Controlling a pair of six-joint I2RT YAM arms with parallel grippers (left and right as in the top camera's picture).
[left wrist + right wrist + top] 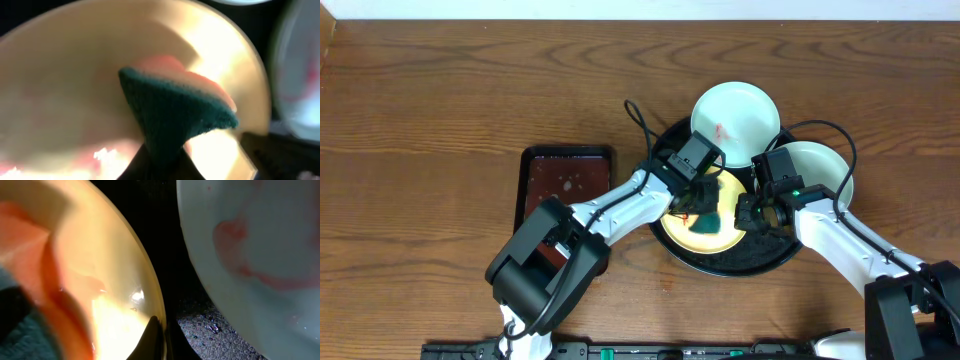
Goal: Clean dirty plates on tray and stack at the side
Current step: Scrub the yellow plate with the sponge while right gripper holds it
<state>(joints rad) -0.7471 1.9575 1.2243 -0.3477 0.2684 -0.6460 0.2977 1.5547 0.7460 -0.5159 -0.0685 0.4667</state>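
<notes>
Sponge (175, 120), seemingly fuzzy, on glossy plate (60, 100)

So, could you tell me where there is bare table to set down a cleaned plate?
Wide bare table lies left of the brown tray, and some right of the right mint plate. The black tray is crowded: yellow plate, left gripper, right gripper.

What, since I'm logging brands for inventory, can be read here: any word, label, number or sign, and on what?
None. No text shows on the yellow plate, green sponge, pale plates, black tray or brown tray; the dark rail by the arms' bases is too small to read.
</notes>
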